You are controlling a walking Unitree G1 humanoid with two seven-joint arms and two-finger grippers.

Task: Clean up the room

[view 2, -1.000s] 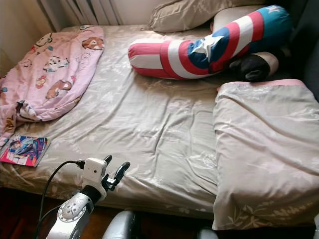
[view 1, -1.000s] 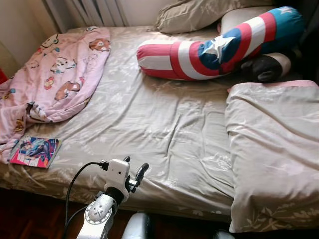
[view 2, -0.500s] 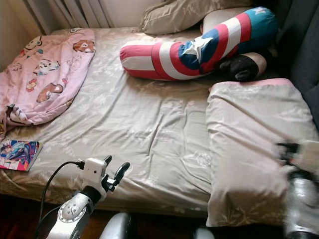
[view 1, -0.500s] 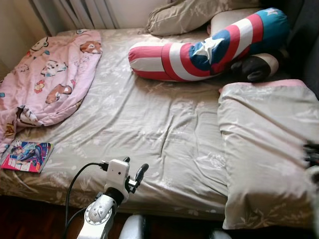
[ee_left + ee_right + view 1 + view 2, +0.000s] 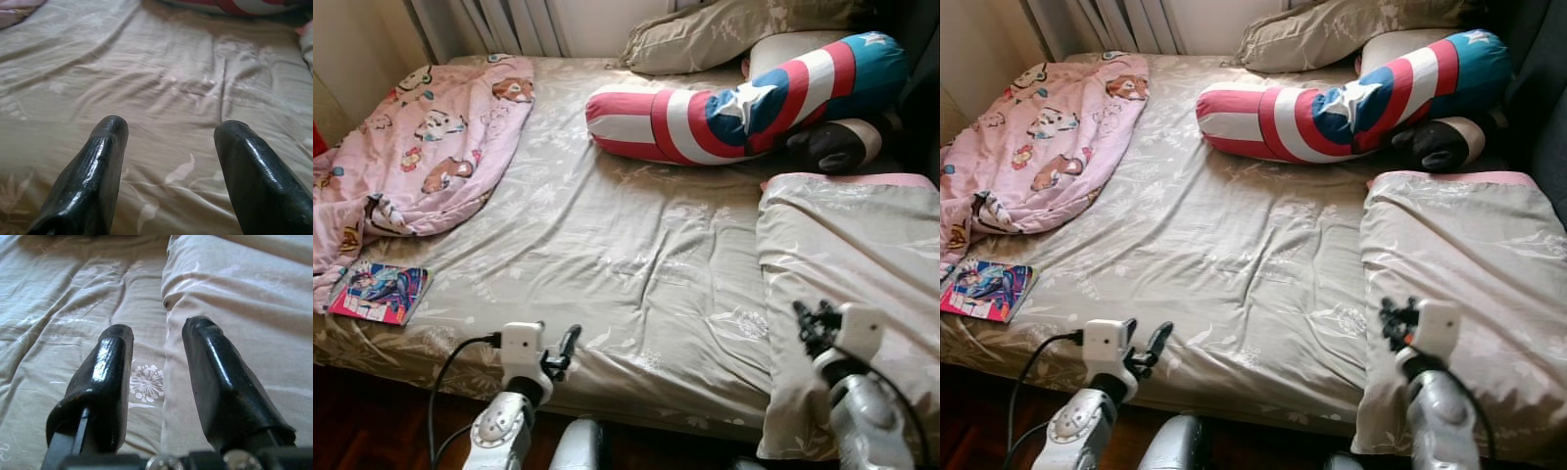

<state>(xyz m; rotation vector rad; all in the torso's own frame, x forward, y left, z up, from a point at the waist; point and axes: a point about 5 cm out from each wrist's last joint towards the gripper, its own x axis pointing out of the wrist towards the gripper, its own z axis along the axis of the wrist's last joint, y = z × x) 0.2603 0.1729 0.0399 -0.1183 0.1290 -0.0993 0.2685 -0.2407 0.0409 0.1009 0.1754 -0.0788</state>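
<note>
A bed with a beige flowered sheet (image 5: 636,245) lies before me. On its left side sprawls a crumpled pink cartoon blanket (image 5: 421,147), and a colourful book (image 5: 380,292) rests near the front left corner. A folded beige duvet (image 5: 852,294) covers the right side. My left gripper (image 5: 558,348) hovers open over the bed's front edge. My right gripper (image 5: 808,323) is raised above the duvet's left edge, open, with nothing between its fingers (image 5: 110,377). In the left wrist view the open fingers (image 5: 98,166) look across bare sheet.
A long red, white and blue bolster with a star (image 5: 744,103) lies across the head of the bed, with beige pillows (image 5: 724,29) behind it. A dark round cushion (image 5: 837,145) sits at the far right. Dark wooden floor (image 5: 372,431) runs below the bed edge.
My right arm has moved into view and now hangs over the duvet's left edge. The left gripper has dropped slightly lower. The camera has shifted a little.
</note>
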